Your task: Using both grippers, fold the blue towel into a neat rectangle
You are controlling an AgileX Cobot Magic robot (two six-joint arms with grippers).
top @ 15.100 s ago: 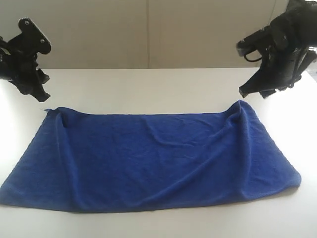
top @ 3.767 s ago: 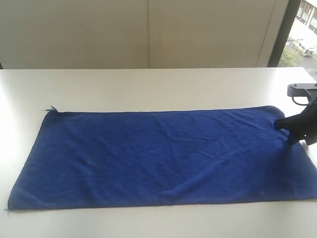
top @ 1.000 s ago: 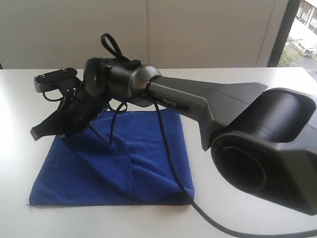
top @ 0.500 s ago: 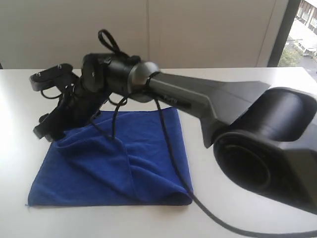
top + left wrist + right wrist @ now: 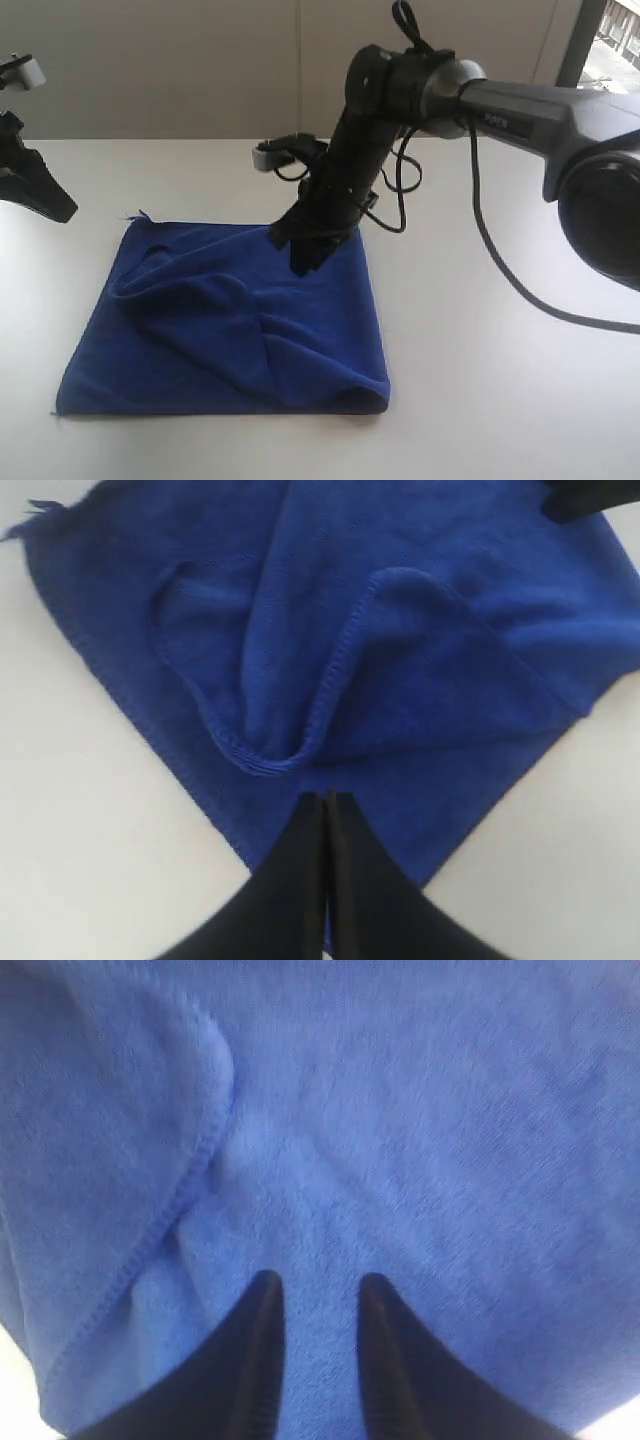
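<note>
The blue towel [image 5: 200,345] lies folded in half on the white table [image 5: 500,360]. Its upper layer is rumpled, with a loose flap curled over near the left far corner [image 5: 185,290]. My right gripper [image 5: 300,258] reaches across from the right and hovers over the towel's far middle. In the right wrist view it [image 5: 318,1285] stands open, with only towel [image 5: 420,1110] below the gap. My left gripper [image 5: 60,212] hangs off the towel's left far side. In the left wrist view it [image 5: 325,798] is shut and empty above the towel [image 5: 430,650] and its hemmed flap [image 5: 340,670].
The right arm's black cable [image 5: 490,260] droops across the table to the right of the towel. A pale wall [image 5: 180,70] runs behind the table, and a window edge [image 5: 610,40] shows at the far right.
My right gripper has let go at the towel's left far corner and drawn back right, to the far middle. The dropped corner lies as a rumpled flap. My left arm has come into view.
</note>
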